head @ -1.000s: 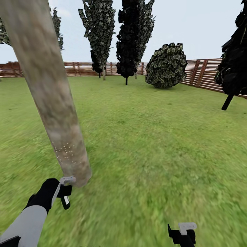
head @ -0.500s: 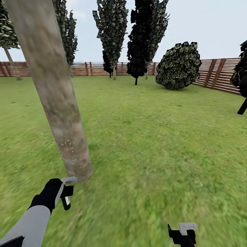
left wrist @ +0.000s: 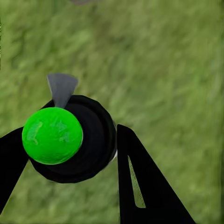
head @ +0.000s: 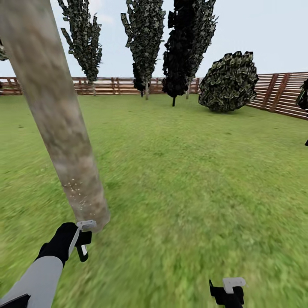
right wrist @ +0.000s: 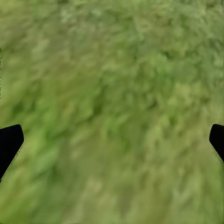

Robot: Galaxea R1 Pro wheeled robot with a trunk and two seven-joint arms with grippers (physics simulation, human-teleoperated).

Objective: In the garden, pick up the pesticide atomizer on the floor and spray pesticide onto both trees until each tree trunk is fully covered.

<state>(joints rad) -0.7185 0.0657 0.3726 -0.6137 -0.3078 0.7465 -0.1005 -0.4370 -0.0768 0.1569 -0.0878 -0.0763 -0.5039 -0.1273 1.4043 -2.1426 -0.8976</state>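
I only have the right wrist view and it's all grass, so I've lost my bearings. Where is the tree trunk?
Observer: In the head view, the tree trunk rises front-left, just beyond the left gripper.
Operator: Does that gripper hold the sprayer?
Observer: Yes. The left wrist view shows its fingers on either side of the pesticide atomizer.
Operator: Any pesticide on the bark?
Observer: A small patch of yellowish specks low on the trunk; the rest looks bare.
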